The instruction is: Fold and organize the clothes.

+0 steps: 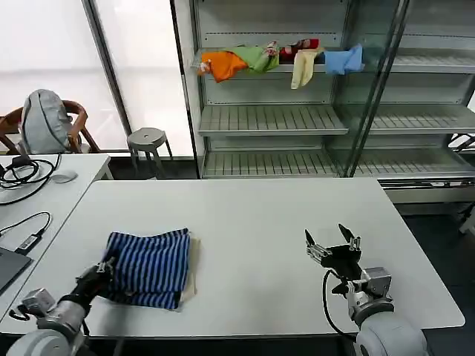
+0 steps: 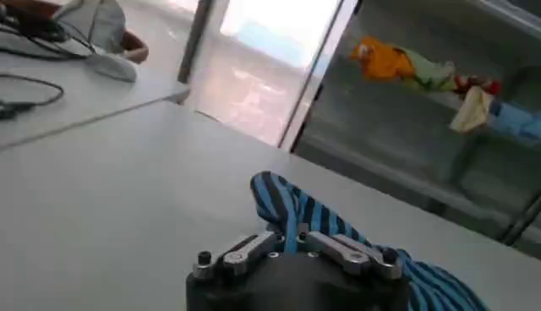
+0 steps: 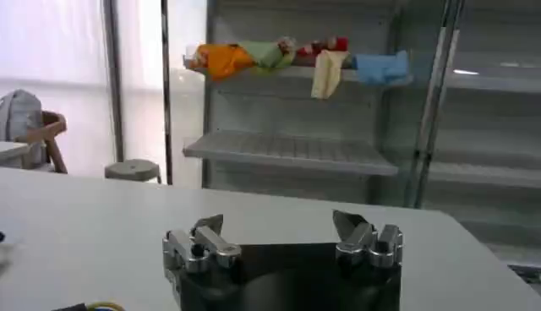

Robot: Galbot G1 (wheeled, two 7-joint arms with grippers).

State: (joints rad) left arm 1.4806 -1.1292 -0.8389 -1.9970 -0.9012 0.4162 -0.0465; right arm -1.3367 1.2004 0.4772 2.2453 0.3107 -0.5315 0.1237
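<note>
Raised, left tool [image 1: 106, 268] pinching shirt [image 1: 151, 267] edge, right tool [image 1: 332, 243] – open, raised

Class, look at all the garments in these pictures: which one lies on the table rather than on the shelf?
The folded blue-and-black striped shirt, lying on the white table with the left gripper shut on its edge. The orange, green, yellow and light-blue garments lie on the shelf behind.

I can read no text, label, brand, number or sign anywhere from my station. The striped shirt [image 1: 152, 267] on the tabletop [image 1: 260, 222] carries no legible tag or print, the garments on the shelf [image 1: 274, 67] show no lettering, and the gripper housings bear no markings I can make out.
</note>
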